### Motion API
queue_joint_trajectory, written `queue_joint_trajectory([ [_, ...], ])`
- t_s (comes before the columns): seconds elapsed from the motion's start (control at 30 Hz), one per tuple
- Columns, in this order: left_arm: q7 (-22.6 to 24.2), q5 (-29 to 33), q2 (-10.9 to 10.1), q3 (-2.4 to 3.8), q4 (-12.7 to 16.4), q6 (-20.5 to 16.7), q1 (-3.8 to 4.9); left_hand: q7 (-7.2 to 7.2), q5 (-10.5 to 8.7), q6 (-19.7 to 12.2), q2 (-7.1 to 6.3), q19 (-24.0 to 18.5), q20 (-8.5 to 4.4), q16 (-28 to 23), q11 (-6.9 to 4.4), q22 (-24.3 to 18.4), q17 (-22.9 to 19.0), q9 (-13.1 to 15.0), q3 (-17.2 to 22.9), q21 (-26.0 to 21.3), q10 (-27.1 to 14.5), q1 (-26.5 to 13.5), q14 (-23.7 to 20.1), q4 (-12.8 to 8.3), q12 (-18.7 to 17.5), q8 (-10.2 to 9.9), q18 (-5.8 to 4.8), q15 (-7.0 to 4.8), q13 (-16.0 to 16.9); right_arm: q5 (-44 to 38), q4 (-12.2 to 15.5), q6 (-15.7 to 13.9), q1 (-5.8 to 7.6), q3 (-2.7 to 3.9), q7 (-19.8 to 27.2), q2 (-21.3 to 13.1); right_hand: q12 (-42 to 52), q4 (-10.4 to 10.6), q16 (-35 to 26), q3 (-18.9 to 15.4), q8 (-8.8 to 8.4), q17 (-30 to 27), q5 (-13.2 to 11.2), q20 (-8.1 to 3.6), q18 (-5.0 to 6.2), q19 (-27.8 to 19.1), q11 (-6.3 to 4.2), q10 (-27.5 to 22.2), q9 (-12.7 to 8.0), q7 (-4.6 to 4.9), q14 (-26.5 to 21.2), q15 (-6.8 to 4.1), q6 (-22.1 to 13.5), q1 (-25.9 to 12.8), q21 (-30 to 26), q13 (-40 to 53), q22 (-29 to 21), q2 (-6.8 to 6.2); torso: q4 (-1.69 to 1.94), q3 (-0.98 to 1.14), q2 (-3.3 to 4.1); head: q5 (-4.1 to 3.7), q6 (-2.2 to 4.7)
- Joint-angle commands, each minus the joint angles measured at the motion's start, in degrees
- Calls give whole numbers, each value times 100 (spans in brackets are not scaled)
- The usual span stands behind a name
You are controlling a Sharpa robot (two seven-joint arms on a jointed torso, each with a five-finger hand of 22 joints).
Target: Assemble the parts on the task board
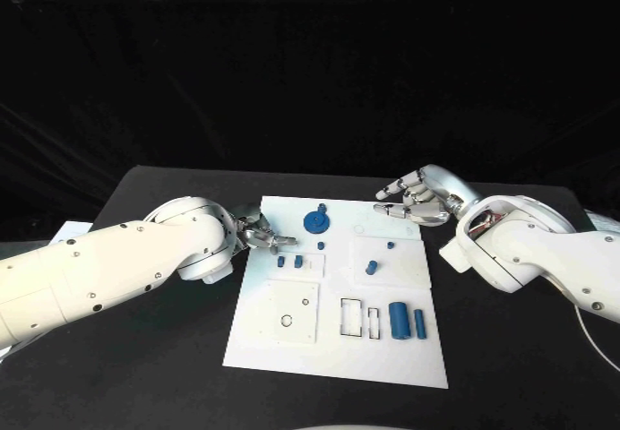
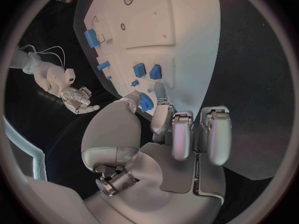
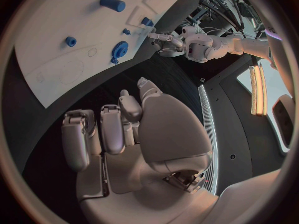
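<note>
Plainly, the thumb and a finger of the left hand (image 2: 168, 134) have nothing between them, just over the left edge of the task board (image 1: 388, 358); the other fingers (image 2: 217, 134) are held straight beside them. From the head view a round blue knob on the board is in plain sight, and the left wrist view shows it by the fingertips, with two blue blocks (image 2: 147, 71) standing on the board just beyond. The right hand (image 1: 420, 199) is held above the tabletop (image 1: 155, 376) off the board's far right corner, its fingers curled partway with nothing in them. The round blue knob (image 1: 316, 219) sits near the board's far edge, and two blue cylinders (image 1: 407, 321) lie near its right edge. No writing can be read on the board.
</note>
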Motion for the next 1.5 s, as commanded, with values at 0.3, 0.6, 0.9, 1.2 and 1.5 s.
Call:
queue_joint_trajectory([
  [0.3,2022,177,110,-3,-16,-895,3,808,5,-1481,12,-2255,475,-3439,722,-1743,-1746,-652,668,-5327,-2957,2191,-1578,-751,-3607,-707,896,613,-3012,-14,-15,52,-13,0,55,14,-27,-24,-25,-18,-9,194,32,18,37,118,4,-39,8,3,295,-8,20,47,-31,-2,928,6,-7,-1,2,-24,19],
  [0.6,2822,-1204,427,-38,-136,-892,2,722,-55,-1088,-411,-1842,573,-4432,756,-2441,-2888,-1938,948,-6008,-2635,2643,-1570,-987,-4942,-1421,990,644,-4766,-8,-28,47,-19,0,70,42,-62,-25,-63,-20,-9,157,47,18,45,94,4,-51,8,3,287,-8,20,53,-50,-22,900,8,-13,-6,9,-35,46],
  [0.9,2563,-2240,730,-88,-338,-479,1,739,-48,-723,-396,-1533,591,-4121,807,-2659,-2783,-2524,805,-6190,-2519,2658,-1208,-1017,-5376,-1691,961,629,-5514,-7,-32,59,-25,0,71,55,-74,-26,-74,-19,-9,147,51,18,47,88,3,-57,8,3,284,-8,19,57,-54,-29,893,10,-7,-1,5,-41,54],
  [1.2,2103,-2630,984,-109,-544,64,0,717,-45,-474,-335,-896,562,-2645,799,-1957,-1565,-2858,663,-5125,-2408,2676,-497,-1024,-5520,-1816,811,620,-5925,-5,-42,66,-28,0,71,65,-74,-26,-74,-19,-9,147,51,18,47,88,3,-57,8,3,284,-8,19,57,-54,-29,893,10,-14,3,12,-50,59],
  [1.5,2038,-2718,1142,-111,-709,219,-2,675,-35,-252,-253,-260,515,-1561,754,-668,-603,-3076,817,-3266,-2102,2732,-36,-1027,-5623,-1909,527,559,-6200,-5,-41,64,-30,0,74,68,-74,-26,-74,-19,-9,147,51,18,47,88,3,-57,8,3,284,-8,19,57,-54,-29,893,10,-5,1,4,-65,44],
])
